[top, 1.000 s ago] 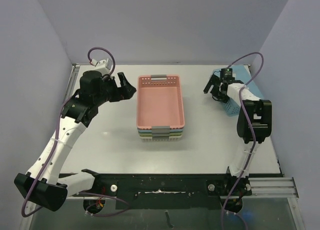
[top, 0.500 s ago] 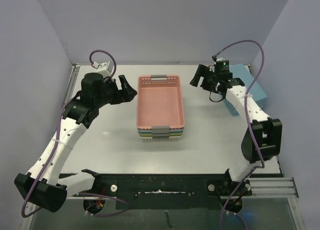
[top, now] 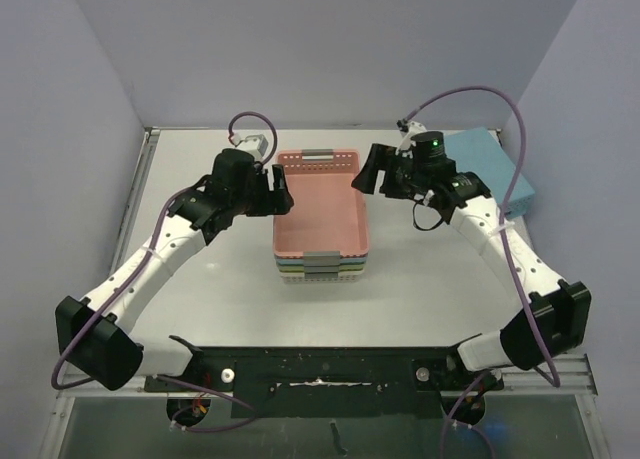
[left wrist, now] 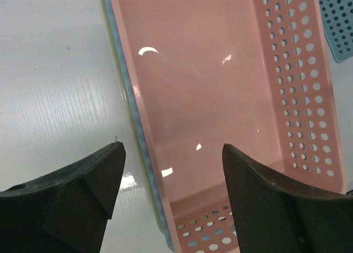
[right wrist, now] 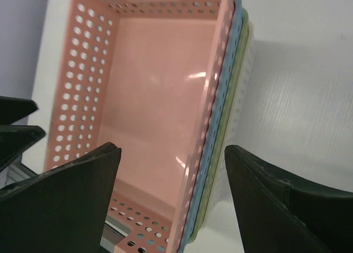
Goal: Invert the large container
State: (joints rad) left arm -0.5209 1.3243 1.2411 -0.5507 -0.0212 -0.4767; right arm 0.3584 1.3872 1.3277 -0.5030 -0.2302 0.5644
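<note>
The large pink container (top: pixel 320 211) is seated upright as the topmost unit of a nested stack (top: pixel 322 270) at the centre of the table (top: pixel 420 279). The left gripper (top: pixel 280 189) is positioned over its far left rim, jaws spread, nothing gripped. The right gripper (top: pixel 362 176) is positioned over the far right rim, likewise released. Contact with either rim is absent.

Place: a robotics lab test cell is shown.
Enclosure: the white surface (top: pixel 420 289) is closed in on three sides by plain lavender walls (top: pixel 330 49).
Rig: a left arm (top: pixel 150 264) and a right arm (top: pixel 510 252) are bolted to a black rail (top: pixel 350 364); purple cables (top: pixel 478 88) are looped above them.
Objects: plastic baskets (top: pixel 322 269) are stacked, with a pink container (top: pixel 320 204) uppermost.
</note>
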